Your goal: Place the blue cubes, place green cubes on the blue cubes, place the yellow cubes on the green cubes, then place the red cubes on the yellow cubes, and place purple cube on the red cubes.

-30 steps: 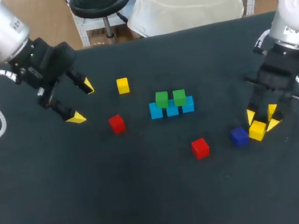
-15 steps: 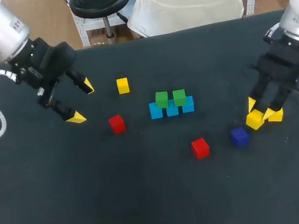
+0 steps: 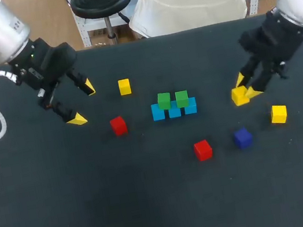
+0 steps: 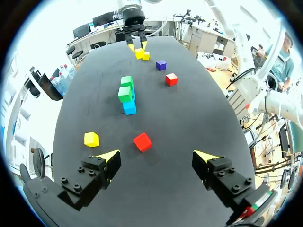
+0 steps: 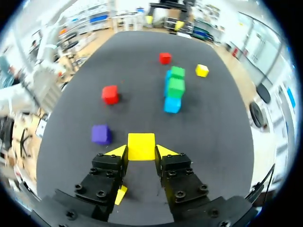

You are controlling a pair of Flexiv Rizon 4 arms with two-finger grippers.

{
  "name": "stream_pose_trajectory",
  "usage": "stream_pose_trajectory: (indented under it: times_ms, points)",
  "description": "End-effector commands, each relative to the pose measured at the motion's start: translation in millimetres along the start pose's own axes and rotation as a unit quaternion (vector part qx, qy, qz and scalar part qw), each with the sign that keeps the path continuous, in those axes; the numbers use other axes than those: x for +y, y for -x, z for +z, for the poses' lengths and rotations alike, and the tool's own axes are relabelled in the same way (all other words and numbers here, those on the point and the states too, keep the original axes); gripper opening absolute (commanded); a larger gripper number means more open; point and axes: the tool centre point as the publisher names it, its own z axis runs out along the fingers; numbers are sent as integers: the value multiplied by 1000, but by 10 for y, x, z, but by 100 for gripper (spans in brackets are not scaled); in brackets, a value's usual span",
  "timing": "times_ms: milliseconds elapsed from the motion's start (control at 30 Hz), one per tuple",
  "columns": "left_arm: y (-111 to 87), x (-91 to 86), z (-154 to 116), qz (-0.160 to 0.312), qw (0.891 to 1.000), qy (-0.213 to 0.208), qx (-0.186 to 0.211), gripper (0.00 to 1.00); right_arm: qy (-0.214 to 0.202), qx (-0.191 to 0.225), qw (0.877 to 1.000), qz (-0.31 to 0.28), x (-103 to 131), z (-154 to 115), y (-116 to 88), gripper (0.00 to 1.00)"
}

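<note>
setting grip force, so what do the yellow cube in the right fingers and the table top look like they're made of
The small yellow cube, held between the right fingers: flat even colour, crisp edges, no grain or shine. It is probably painted wood or hard plastic, but the look leaves that open. The dark table top: matte black with no reflections, so likely a cloth or rubber mat.
</note>
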Motion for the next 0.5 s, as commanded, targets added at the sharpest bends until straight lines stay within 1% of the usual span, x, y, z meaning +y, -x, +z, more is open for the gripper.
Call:
stream_pose_trajectory:
  times_ms: [33,100,167,200,233,367,500]
  points:
    - [-9,1,1,1,1000,0,0,100,-111,30,988,103,5,19,204,0]
    - [-9,1,1,1,1000,0,0,100,-114,29,988,104,-63,12,316,0]
    - [-9,1,1,1,1000,0,0,100,-132,30,984,112,-141,-21,429,0]
    - [-9,1,1,1,1000,0,0,100,-134,32,984,111,-174,-37,488,0]
    - [-9,1,1,1,1000,0,0,100,-136,25,984,114,-204,-48,536,0]
    - [-9,1,1,1,1000,0,0,100,-127,19,984,123,-309,-61,713,0]
    - [-9,1,1,1,1000,0,0,100,-125,15,984,126,-340,-67,842,0]
